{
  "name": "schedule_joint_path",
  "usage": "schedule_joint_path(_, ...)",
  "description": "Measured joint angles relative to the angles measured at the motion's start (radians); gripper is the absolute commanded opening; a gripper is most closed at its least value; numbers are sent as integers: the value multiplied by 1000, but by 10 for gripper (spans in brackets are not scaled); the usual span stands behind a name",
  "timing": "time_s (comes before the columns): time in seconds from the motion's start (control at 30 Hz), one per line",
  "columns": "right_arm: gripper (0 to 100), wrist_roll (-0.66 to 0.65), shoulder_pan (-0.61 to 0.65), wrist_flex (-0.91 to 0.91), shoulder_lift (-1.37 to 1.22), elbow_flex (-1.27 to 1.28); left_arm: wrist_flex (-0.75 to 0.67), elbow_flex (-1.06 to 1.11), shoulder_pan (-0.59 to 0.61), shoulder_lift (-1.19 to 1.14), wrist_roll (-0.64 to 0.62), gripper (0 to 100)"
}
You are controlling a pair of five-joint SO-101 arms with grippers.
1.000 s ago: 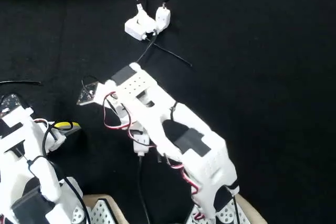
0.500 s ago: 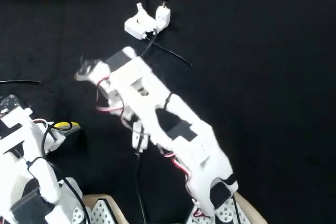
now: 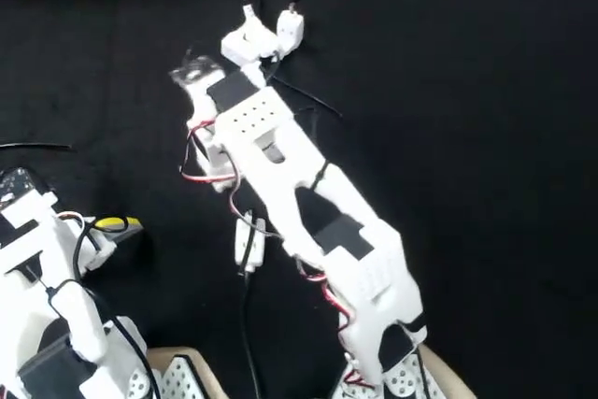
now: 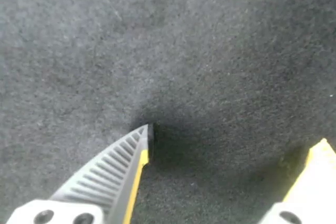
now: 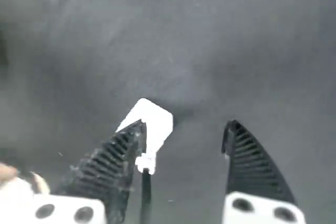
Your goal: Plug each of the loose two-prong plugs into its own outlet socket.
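Swinging away from the middle of the surface [image 3: 467,137] over the last second, the right arm now stretches toward the back edge, and the right pincer [image 3: 192,72] sits over the cloth well short of the outlet block [image 3: 245,47]; the left arm has stayed folded at the near left corner, and the loose plug [image 3: 249,245] has hardly shifted; that plug lies flat on the black cloth under the right arm's forearm, well apart from the outlet block, with its dark cord trailing toward the near edge; a second white socket piece [image 3: 291,30] sits touching or just beside the outlet block, and a thin black cable [image 3: 304,97] runs out from the pair across the cloth; in the right wrist view the pincer's two dark ribbed fingers [image 5: 113,156] stand apart, and a white corded block [image 5: 150,121] lies on the cloth in the gap, close against one finger, though whether it touches cannot be told, nor whether it is the loose plug; the left pincer [image 4: 235,135] is also spread apart, its ribbed, yellow-edged finger [image 4: 118,166] low over bare dark cloth and gripping nothing.
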State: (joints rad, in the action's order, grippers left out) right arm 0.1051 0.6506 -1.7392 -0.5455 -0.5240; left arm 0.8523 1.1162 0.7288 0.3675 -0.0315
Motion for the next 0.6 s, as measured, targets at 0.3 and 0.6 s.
schedule_joint_path(0.3,116,153,-23,0,63,17,0,0,-15,0,0,446)
schedule_joint_path(0.6,430,316,-20,11,49,146,0,0,-15,0,0,446)
